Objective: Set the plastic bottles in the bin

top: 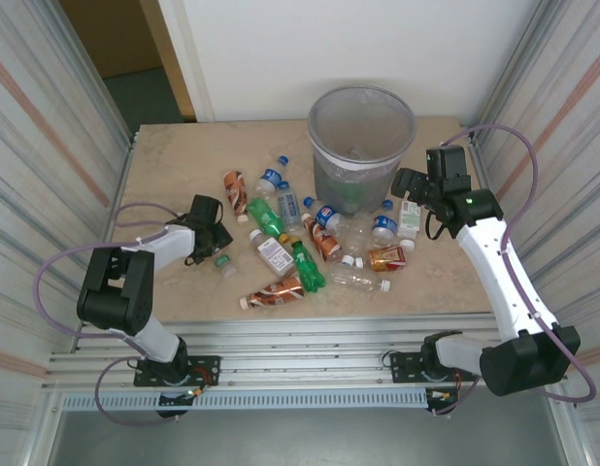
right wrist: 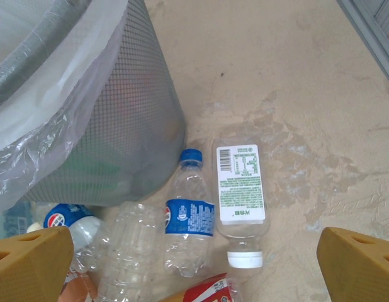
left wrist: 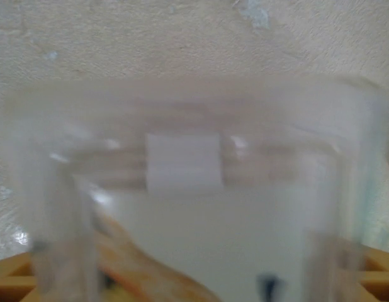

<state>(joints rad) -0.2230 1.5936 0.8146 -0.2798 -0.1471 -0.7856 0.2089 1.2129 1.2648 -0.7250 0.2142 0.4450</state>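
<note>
The mesh bin (top: 361, 146) with its clear liner stands at the far middle of the table (top: 169, 175), and the plastic bottles (top: 300, 243) lie scattered just near of it. The left gripper (top: 216, 240) sits low at the scatter's left with a blurred clear bottle (left wrist: 182, 214) close against it; whether it grips cannot be told. The right gripper (top: 409, 184) hovers right of the bin, spread wide and empty, over a white-labelled bottle (right wrist: 240, 189).

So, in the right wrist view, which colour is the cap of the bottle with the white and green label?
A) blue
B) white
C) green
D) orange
B: the white-labelled bottle, lying near the bin, ends in a white cap.
</note>
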